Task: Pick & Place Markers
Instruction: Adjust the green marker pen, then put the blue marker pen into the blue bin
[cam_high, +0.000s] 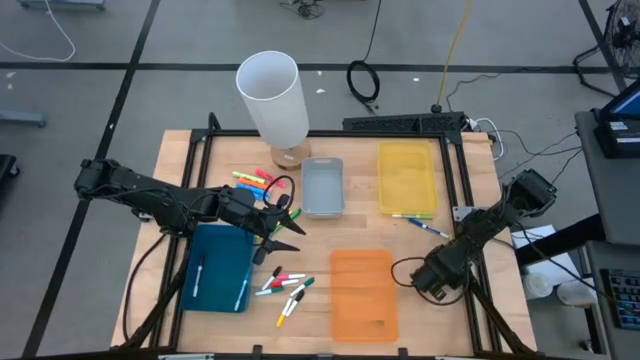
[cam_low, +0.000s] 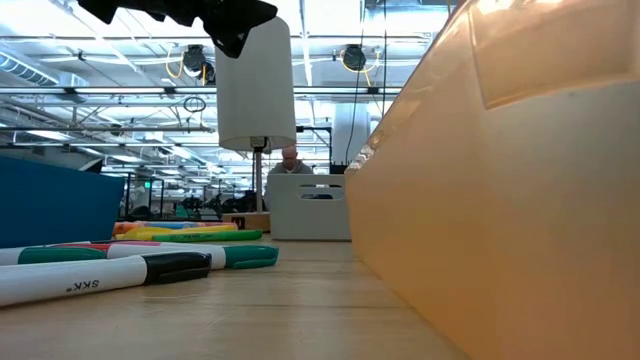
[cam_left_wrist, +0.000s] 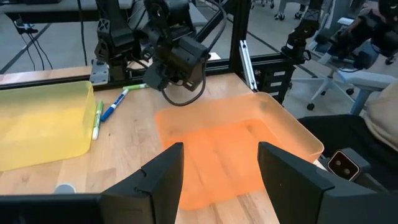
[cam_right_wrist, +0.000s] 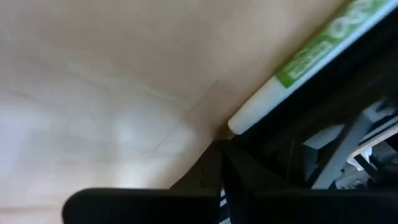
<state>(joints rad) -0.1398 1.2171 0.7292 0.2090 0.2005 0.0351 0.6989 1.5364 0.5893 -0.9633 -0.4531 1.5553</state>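
Observation:
Markers lie flat on the wooden table in two groups. A neon group (cam_high: 255, 182) sits beside the white cylinder, and white-bodied ones with coloured caps (cam_high: 285, 285) lie between the blue and orange trays. Two more markers (cam_high: 420, 222) lie by the yellow tray. My left gripper (cam_high: 290, 230) hovers open and empty between the two groups, and its wrist view shows nothing between its fingers (cam_left_wrist: 221, 162). My right gripper (cam_high: 435, 280) is moving low at the table's right side, shut. A white marker with a green label (cam_right_wrist: 311, 56) lies just past its tips, not held.
A blue tray (cam_high: 220, 265) lies under the left arm. A grey tray (cam_high: 323, 186) and a yellow tray (cam_high: 407, 178) are at the far side, and an orange tray (cam_high: 363, 292) is near the front. A tall white cylinder (cam_high: 272, 95) stands at the far edge. A person shows beyond the table (cam_low: 290, 160).

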